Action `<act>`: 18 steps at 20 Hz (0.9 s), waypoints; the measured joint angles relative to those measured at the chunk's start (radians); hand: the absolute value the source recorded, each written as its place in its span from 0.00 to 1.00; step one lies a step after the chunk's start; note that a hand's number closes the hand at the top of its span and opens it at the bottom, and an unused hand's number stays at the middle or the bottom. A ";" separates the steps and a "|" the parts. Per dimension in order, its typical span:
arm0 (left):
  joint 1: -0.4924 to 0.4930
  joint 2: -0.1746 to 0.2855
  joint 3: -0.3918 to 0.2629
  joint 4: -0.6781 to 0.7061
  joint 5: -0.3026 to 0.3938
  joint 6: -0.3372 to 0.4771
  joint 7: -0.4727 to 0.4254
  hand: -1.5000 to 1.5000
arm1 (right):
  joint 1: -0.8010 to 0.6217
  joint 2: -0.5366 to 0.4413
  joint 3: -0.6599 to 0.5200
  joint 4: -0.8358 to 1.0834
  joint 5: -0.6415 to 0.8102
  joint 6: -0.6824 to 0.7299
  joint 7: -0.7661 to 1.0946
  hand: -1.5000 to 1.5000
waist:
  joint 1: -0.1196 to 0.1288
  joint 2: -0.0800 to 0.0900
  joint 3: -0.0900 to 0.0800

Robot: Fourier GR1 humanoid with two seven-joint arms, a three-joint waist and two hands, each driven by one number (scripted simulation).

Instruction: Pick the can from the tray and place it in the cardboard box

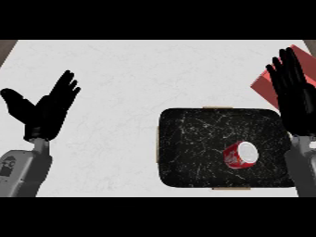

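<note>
A black, white-veined, rectangular tray with rounded corners (187, 139) lay on the pale marble counter top (133, 74), right of centre, and it held a single thing: a small red metal can with a whitish round end (240, 155). The can sat in the tray's lower right part, near the right forearm (309, 169) but apart from it, and nothing touched it. Beyond the tray's upper right corner stood a red, flat-sided cardboard box (259, 85), set askew to the tray. Much of the box was covered by the right hand (298, 102) and cut off by the view's right edge, so whether anything lay inside could not be made out. That black hand was held open, fingers straight and pointing up the view, empty. The left hand (47, 115) showed at the view's left side, well apart from the tray, open as well, fingers spread and thumb out, holding nothing. The can stood upright, its whitish end facing up, its red side bearing faint pale markings too small to read.
</note>
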 measured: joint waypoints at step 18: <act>0.080 0.187 -0.089 -0.184 -0.228 -0.120 -0.228 0.50 | 0.500 -0.435 -0.090 -0.577 0.518 -0.060 0.180 0.00 | -0.060 -0.020 0.024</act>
